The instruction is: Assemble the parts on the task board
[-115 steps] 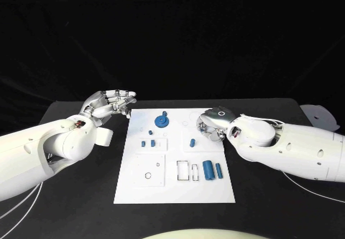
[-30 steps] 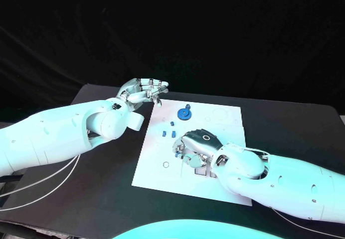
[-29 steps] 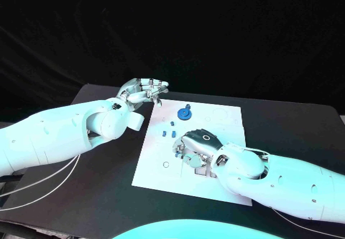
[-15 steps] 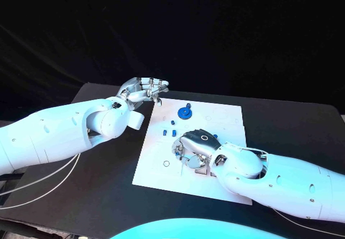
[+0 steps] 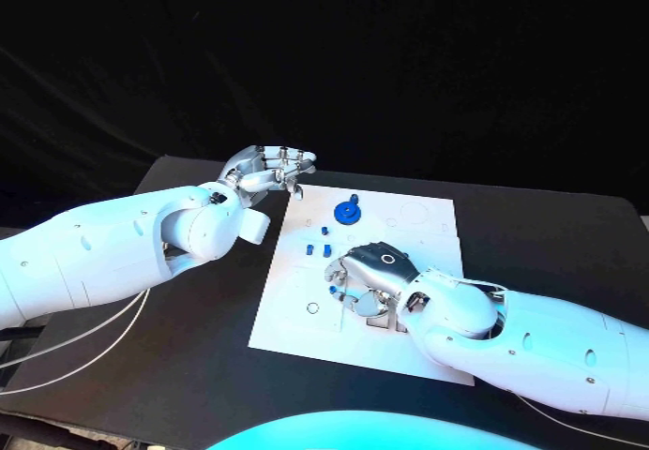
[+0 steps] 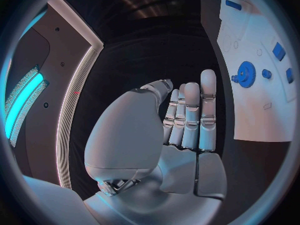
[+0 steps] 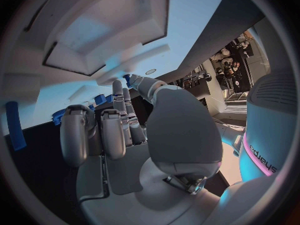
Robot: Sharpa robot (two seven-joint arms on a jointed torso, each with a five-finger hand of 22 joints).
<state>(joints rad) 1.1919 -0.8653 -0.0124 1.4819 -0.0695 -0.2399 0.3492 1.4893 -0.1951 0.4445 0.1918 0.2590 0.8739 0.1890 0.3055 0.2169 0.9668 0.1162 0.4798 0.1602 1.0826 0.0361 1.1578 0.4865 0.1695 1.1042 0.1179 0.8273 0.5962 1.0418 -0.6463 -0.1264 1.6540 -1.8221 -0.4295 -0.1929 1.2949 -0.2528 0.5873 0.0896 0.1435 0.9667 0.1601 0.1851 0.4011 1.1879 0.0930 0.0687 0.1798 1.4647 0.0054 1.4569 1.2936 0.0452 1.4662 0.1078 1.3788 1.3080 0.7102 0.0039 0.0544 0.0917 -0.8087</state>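
The white task board (image 5: 422, 214) lies in the middle of the black table. A blue gear (image 5: 348, 213) stands near its far edge, with three small blue parts (image 5: 317, 249) in front of it. My right hand (image 5: 365, 277) hovers low over the board's middle and is opening around a small blue part (image 7: 127, 78) between thumb and fingertip. It hides the slots beneath it. My left hand (image 5: 271, 170) hangs above the table just off the board's far left corner, fingers loosely bent and holding nothing. The left wrist view shows the gear (image 6: 245, 75) on the board (image 6: 253, 122).
My right forearm (image 5: 541, 342) lies across the board's near right part and covers it. A small blue part (image 7: 15, 126) lies on the board beside my right hand. Bare black table (image 5: 176, 375) stretches to the left of the board.
The camera has shifted. My right hand has moved from the board's right side to its middle and risen slightly. My left hand has stayed near the far left corner.
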